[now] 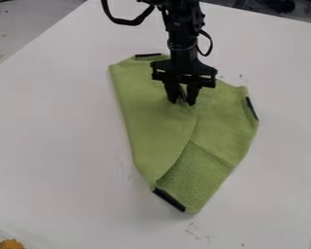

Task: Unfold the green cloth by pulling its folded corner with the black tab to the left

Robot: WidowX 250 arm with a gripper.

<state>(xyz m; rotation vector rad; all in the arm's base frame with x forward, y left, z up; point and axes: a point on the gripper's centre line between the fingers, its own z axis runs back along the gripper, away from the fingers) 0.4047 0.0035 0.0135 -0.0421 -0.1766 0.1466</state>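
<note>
Green cloth (142, 116) lies spread across the middle of my view, on the white table (54, 146), with a smoother layer on its 9 o'clock side overlapping a coarser weave that shows towards 5 o'clock. I have the claw (182, 100) pointing down over the cloth's 12 o'clock half, its tips at the fabric or just above it; they stand a little apart with green between them, so I read it as open, and I can't make out any bunched fold in there. Dark strips sit along the edge at about 11 o'clock (148, 55), 2 o'clock (251, 108) and 6 to 7 o'clock (169, 200). I'd expect this piece to be light, soft and floppy, hard to break and not slippery, though a shallow pinch could lose one layer and leave the other behind. For a hold, I'd favour the free edge of the overlap, running from the centre towards 7 o'clock, or a raised corner; the flat middle would need a firm press to gather any fabric. An orange, fuzzy-looking thing (12, 244) shows in the 7 to 8 o'clock corner, well apart from the cloth.
</note>
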